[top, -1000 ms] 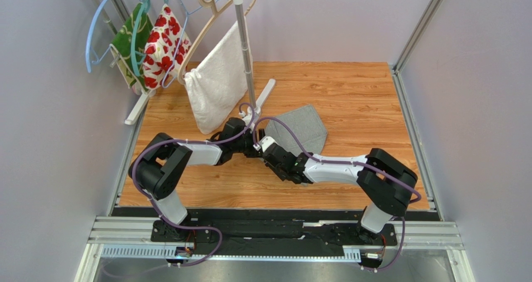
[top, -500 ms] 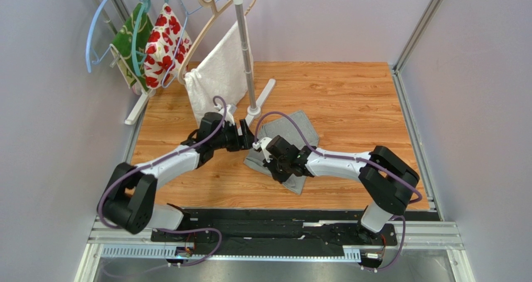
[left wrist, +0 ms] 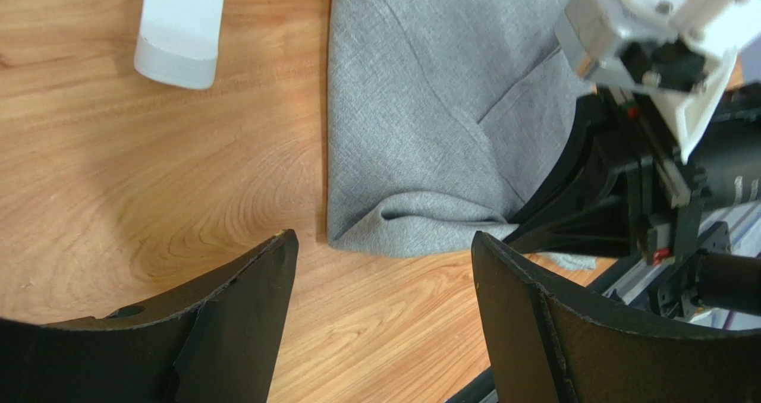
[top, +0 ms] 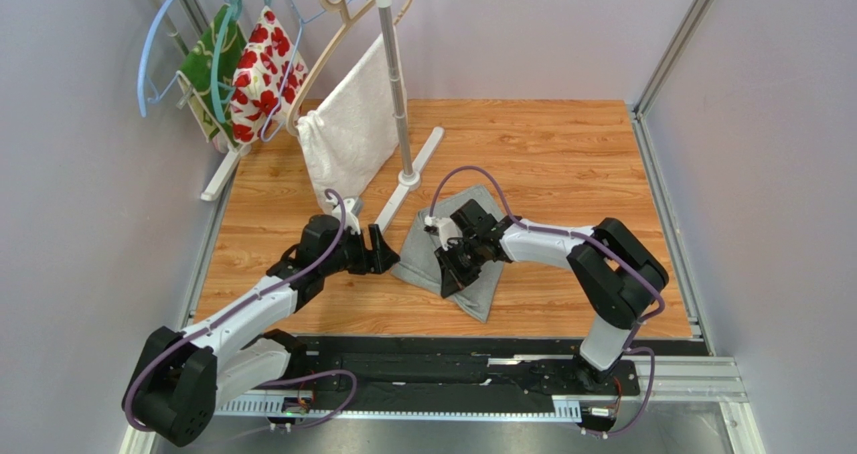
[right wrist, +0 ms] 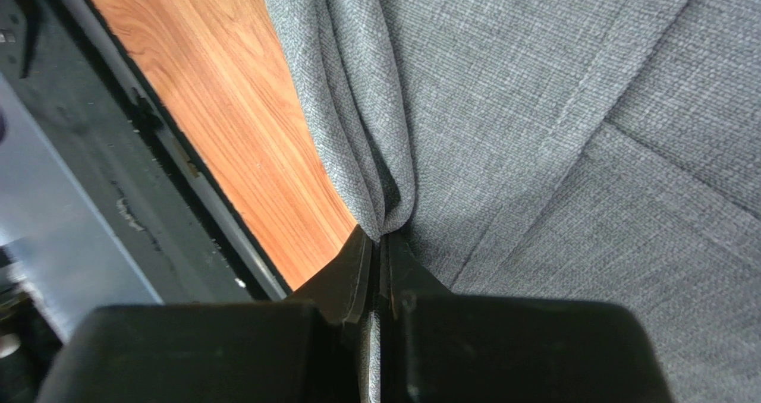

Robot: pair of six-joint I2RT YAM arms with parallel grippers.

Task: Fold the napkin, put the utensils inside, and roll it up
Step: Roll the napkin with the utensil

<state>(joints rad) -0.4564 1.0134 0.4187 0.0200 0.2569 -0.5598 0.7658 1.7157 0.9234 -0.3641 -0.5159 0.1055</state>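
The grey napkin (top: 417,245) lies mostly flat on the wooden table, near the middle. My right gripper (top: 453,265) is over it, shut on a raised fold of the cloth. The right wrist view shows the fold (right wrist: 375,144) pinched between the closed fingers (right wrist: 382,242). My left gripper (top: 385,255) is open and empty, just left of the napkin's left edge and not touching it. The left wrist view shows the napkin (left wrist: 429,109) beyond my open left gripper (left wrist: 384,242), with the right gripper (left wrist: 616,189) at its right side. No dark utensil is in view.
A clothes rack stands at the back left; its pole (top: 394,82) and white foot (top: 407,180) are just behind the napkin. A white towel (top: 347,133), a red-flowered fabric (top: 264,67) and hangers hang on it. The black rail (top: 443,349) runs along the near edge.
The napkin has been dragged nearer and now lies mostly flat, with a fold pinched. My left gripper has drawn back to the near left, off the cloth. My right gripper has stayed on the napkin and shifted slightly nearer.
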